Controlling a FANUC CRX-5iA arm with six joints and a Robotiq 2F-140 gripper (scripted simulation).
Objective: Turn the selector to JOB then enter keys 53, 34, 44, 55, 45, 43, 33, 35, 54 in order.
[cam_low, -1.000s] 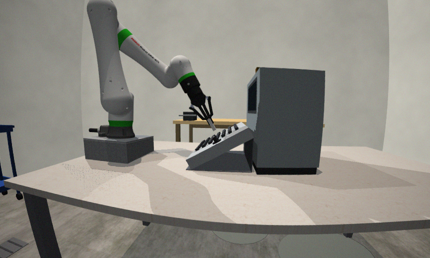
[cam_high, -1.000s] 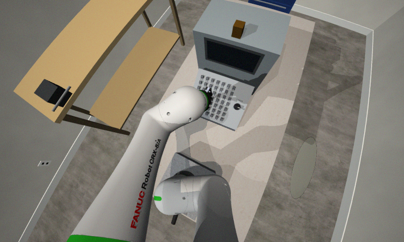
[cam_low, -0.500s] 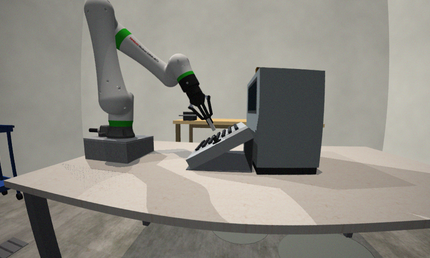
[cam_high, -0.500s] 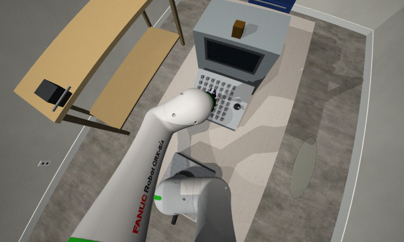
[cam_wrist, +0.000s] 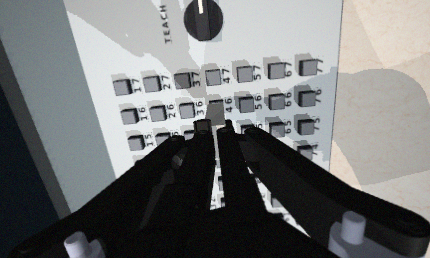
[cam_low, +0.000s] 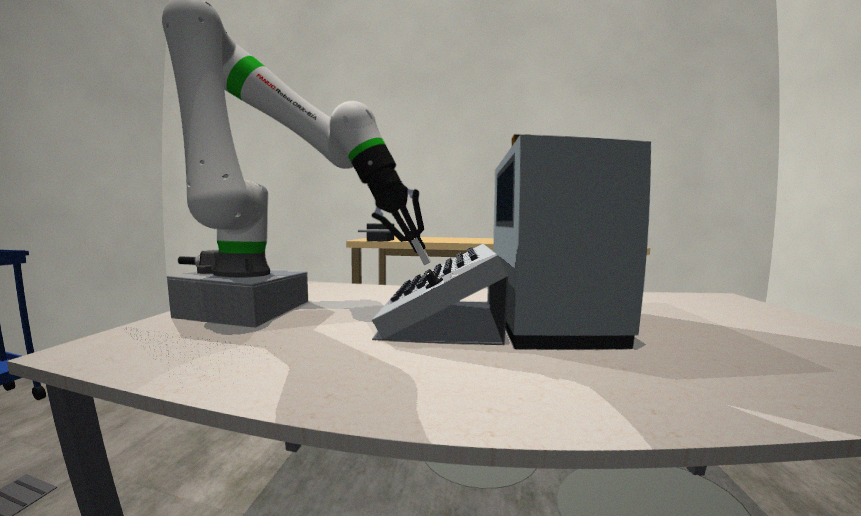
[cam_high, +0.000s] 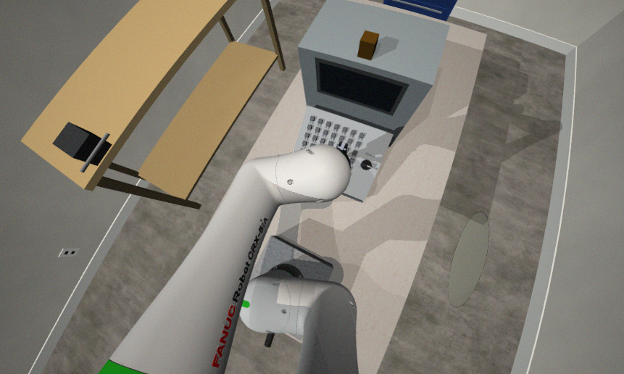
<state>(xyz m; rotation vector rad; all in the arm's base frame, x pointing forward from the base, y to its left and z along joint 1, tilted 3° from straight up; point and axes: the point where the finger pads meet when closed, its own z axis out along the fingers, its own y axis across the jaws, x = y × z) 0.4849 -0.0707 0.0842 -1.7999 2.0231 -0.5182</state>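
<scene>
My gripper (cam_high: 343, 146) (cam_low: 425, 261) (cam_wrist: 216, 116) is shut and empty. Its tips (cam_wrist: 216, 104) are a little above the sloping keypad (cam_high: 358, 186) (cam_low: 447, 289) (cam_wrist: 271, 30), in front of the lower part of key 46 in the wrist view. The selector (cam_high: 366, 164) (cam_wrist: 203, 21) is a black knob; its white mark points away from the TEACH label, to the right in the top view. The JOB label is not readable. Key 55 (cam_wrist: 247, 128) and key 35 (cam_wrist: 189, 134) show partly. Keys 45, 44, 34, 54, 33, 43 and 53 are hidden by the fingers. No visible key is lit.
The grey machine (cam_high: 420, 58) (cam_low: 580, 243) with its dark screen (cam_high: 360, 85) stands right behind the keypad. An orange-brown block (cam_high: 367, 45) sits on top of it. A wooden side table (cam_high: 132, 60) holds a dark vise-like object (cam_high: 75, 139). Keys 36 (cam_wrist: 187, 110) and 56 (cam_wrist: 246, 104) flank the tips.
</scene>
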